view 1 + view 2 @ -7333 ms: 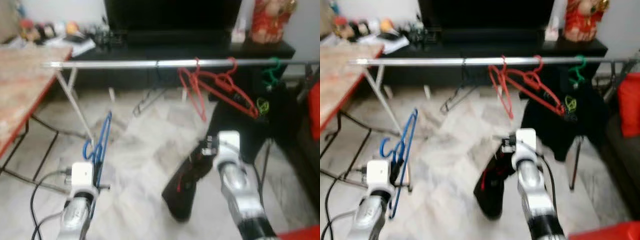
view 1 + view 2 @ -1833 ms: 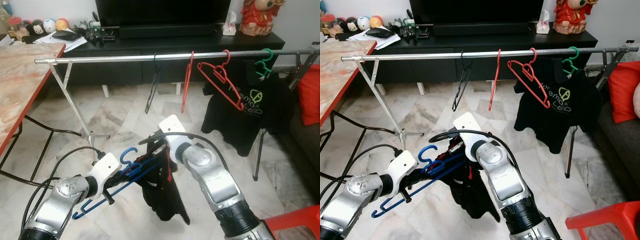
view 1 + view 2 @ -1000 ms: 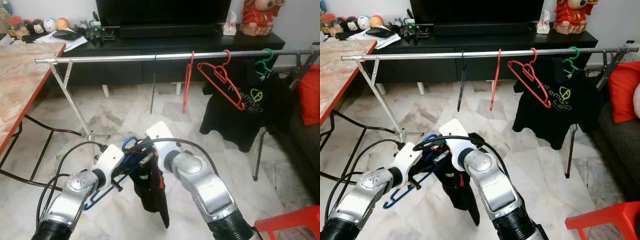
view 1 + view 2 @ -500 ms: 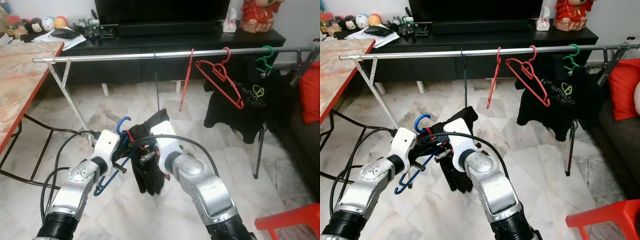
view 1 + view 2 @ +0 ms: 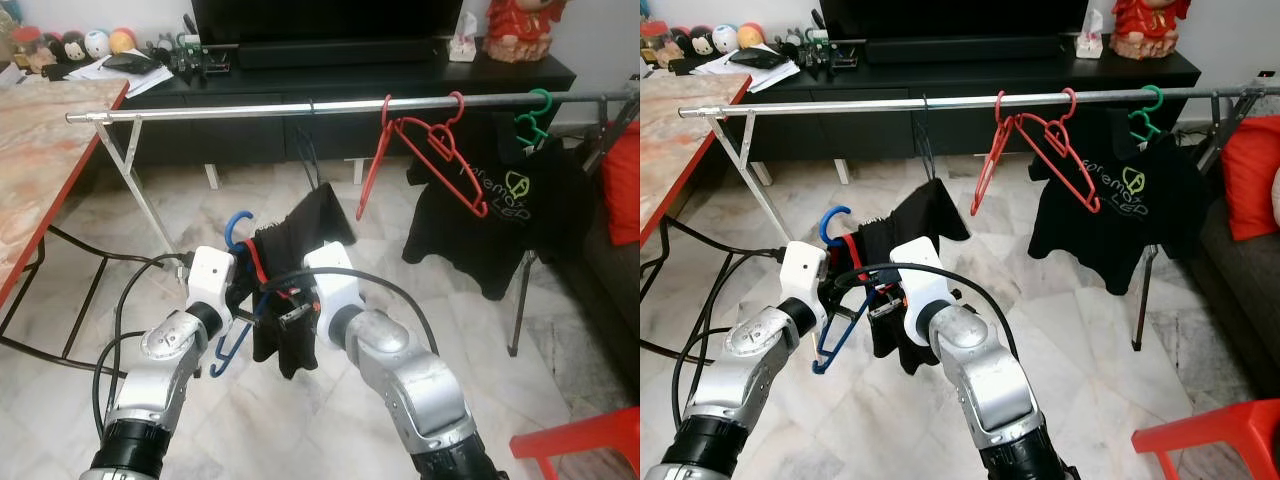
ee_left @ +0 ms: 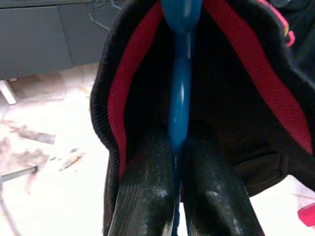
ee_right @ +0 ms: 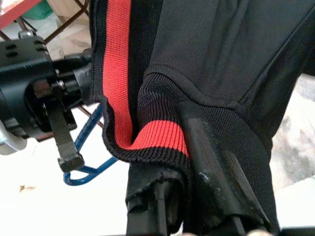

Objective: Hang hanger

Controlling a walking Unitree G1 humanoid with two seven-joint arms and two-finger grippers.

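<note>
Marble floor (image 5: 420, 300) spreads under a long silver clothes rail (image 5: 250, 111) that runs across the room in front of a low black TV cabinet (image 5: 330, 85). On the robot's left stands a wooden counter with a red edge (image 5: 40, 150). Toward the rail's right end hangs a black T-shirt with a green logo (image 5: 500, 215) on a green hanger (image 5: 530, 112), and beside it two empty red hangers (image 5: 430, 150); a thin black hanger (image 5: 308, 150) hangs nearer the middle.

Both arms are raised together well below the rail, close in front of the robot. Between them is a black garment with red trim (image 5: 910, 250), partly drawn over a blue hanger (image 5: 845, 300) whose hook (image 5: 236, 227) sticks up above the cloth.

The left gripper (image 6: 178, 191) has its jaws pressed tight on the blue hanger's stem, inside the garment's red-edged neck opening. The right gripper (image 7: 197, 196) has its jaws clamped on the garment's ribbed red-and-black collar (image 7: 157, 140), just beside the left gripper.
</note>
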